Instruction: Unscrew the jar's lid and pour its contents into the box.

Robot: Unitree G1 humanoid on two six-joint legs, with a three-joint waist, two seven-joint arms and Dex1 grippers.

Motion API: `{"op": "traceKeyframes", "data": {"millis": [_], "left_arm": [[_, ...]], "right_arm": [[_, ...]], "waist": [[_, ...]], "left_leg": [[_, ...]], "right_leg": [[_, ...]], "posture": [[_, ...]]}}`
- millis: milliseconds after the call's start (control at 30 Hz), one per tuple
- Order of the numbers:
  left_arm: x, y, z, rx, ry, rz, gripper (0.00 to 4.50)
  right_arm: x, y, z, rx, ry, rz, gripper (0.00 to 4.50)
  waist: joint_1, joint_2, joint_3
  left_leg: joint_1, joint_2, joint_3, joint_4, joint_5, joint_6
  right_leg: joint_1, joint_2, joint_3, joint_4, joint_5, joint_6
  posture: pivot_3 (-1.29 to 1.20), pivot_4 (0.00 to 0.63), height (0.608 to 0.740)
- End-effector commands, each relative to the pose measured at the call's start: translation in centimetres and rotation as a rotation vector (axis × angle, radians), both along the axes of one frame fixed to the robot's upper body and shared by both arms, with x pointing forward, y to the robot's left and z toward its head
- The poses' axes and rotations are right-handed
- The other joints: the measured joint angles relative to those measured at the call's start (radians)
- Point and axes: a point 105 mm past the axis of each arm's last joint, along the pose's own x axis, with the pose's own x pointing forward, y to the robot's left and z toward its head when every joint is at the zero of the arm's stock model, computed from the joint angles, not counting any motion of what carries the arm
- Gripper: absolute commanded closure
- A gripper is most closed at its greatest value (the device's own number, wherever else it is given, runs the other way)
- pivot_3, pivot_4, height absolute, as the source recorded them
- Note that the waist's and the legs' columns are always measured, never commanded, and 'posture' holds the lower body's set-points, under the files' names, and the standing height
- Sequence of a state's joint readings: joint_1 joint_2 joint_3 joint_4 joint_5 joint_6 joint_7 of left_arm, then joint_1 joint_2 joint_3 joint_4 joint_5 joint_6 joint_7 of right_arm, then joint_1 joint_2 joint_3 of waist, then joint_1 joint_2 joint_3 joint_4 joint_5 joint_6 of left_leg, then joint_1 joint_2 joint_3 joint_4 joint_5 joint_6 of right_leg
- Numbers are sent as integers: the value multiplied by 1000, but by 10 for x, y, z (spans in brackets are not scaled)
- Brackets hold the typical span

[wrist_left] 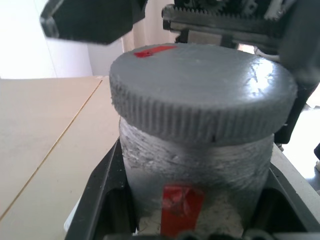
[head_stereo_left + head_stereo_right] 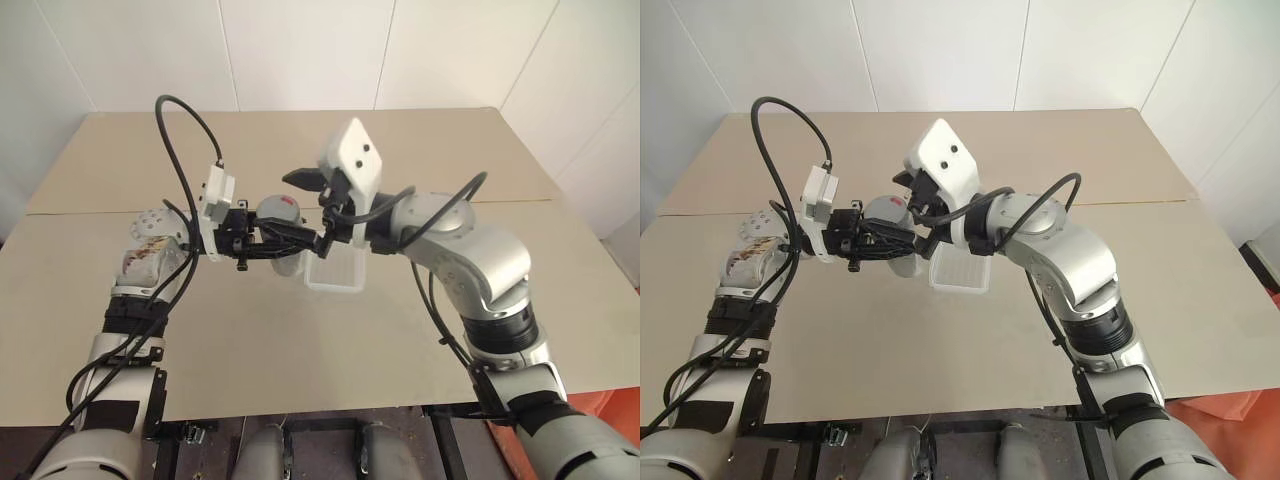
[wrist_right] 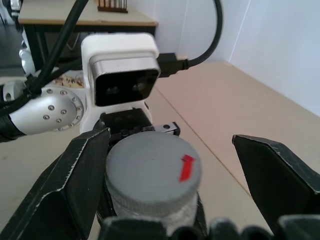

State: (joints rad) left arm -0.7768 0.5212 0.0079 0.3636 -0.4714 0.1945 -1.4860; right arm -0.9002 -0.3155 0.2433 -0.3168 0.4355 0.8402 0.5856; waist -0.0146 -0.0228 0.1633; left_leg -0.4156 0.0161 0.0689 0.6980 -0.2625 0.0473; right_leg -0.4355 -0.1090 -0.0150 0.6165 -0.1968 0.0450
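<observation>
The left gripper (image 2: 290,240) squeezes the jar (image 1: 195,170) up in the air, just left of the box (image 2: 336,272). The lid (image 3: 150,172) is on, between the right gripper's (image 3: 175,165) 2 wide-open fingers.

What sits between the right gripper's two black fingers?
The round grey ribbed lid, on the silvery jar held by the left gripper; right wrist view shows it.

light: bright, even | shadows: soft | glare: lid (image 1: 200,90) sheen | blur: left wrist view soft
</observation>
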Motion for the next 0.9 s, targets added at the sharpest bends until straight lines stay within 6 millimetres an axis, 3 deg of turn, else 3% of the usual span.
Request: {"op": "traceKeyframes", "data": {"millis": [33,167,467,633,900], "left_arm": [[-2,0,14,-2,-64,-10,2530],[-2,1,13,0,-64,-7,2530],[-4,6,13,8,-63,3,2530],[-5,7,11,16,-56,-3,2530],[-6,7,11,22,-54,-14,2530]], "right_arm": [[-4,8,12,12,-68,7,33],[4,8,12,20,-67,-30,33],[15,-27,18,60,-57,-112,33],[15,-45,19,71,-58,-136,33],[7,-52,11,52,-55,-121,33]], "waist": [[0,0,0],[0,0,0],[0,0,0],[0,0,0],[1,0,0]], "left_leg": [[0,0,0,0,0,0],[0,0,0,0,0,0],[0,0,0,0,0,0],[0,0,0,0,0,0],[0,0,0,0,0,0]], "right_leg": [[0,0,0,0,0,0],[0,0,0,0,0,0],[0,0,0,0,0,0],[0,0,0,0,0,0],[0,0,0,0,0,0]], "posture": [[0,150,740],[0,150,740],[0,150,740],[0,150,740],[0,150,740]]}}
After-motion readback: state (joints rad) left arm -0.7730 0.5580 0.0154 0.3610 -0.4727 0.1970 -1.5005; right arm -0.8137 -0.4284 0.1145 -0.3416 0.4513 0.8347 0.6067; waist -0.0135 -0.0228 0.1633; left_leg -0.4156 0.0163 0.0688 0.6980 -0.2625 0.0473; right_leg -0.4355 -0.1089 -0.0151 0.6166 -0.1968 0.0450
